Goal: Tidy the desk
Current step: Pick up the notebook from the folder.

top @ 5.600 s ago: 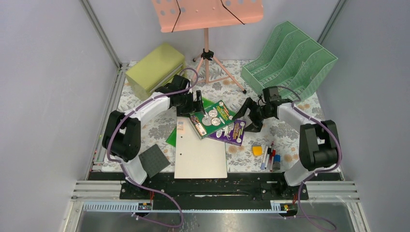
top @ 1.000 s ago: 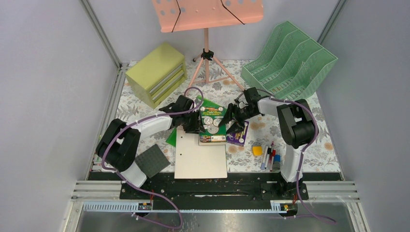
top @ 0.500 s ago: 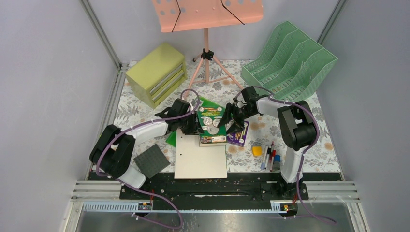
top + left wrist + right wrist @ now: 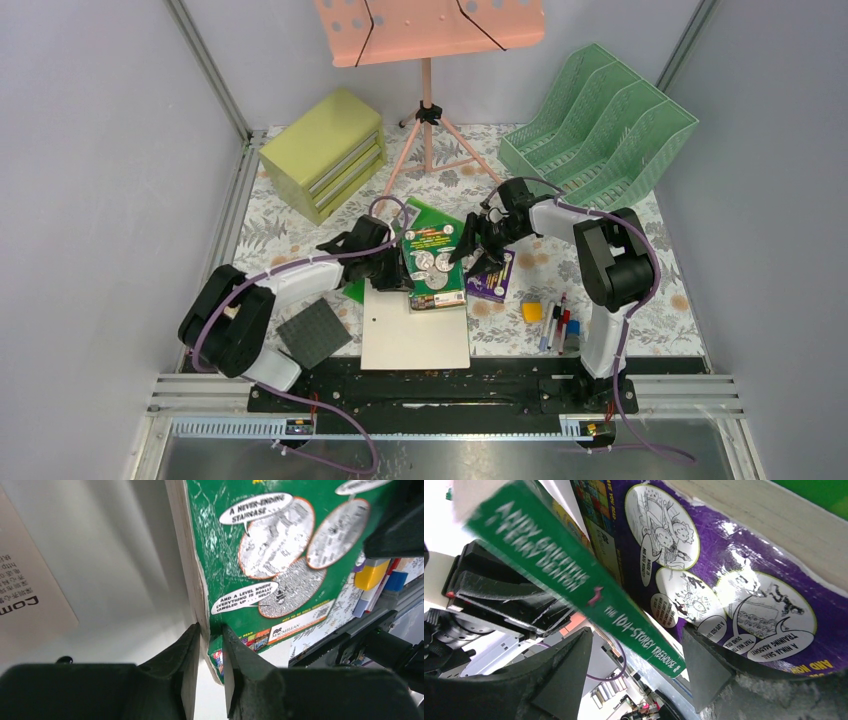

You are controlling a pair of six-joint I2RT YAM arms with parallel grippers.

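A green book [image 4: 436,265] with round cartoon panels lies partly on a white binder [image 4: 415,335] in the middle of the leaf-printed desk [image 4: 290,225]. My left gripper [image 4: 404,276] is at the book's left edge. In the left wrist view its jaws [image 4: 210,630] pinch the green book [image 4: 260,555] at the lower corner of its page edge. My right gripper [image 4: 462,250] stands open at the book's right side. The green spine [image 4: 574,580] passes between those jaws [image 4: 636,636] with gaps on both sides. A purple book [image 4: 495,275] [image 4: 734,590] lies beside it.
An olive drawer cabinet [image 4: 322,150] stands at the back left and a mint file rack [image 4: 600,125] at the back right. A pink music stand [image 4: 430,135] rises between them. A dark grey square [image 4: 313,332] lies near left; pens [image 4: 555,325] and a yellow block [image 4: 531,311] lie near right.
My left jaws have closed on the green book's edge, and the book has turned square and slid toward the near left over the binder. The right gripper has followed its spine, still open.
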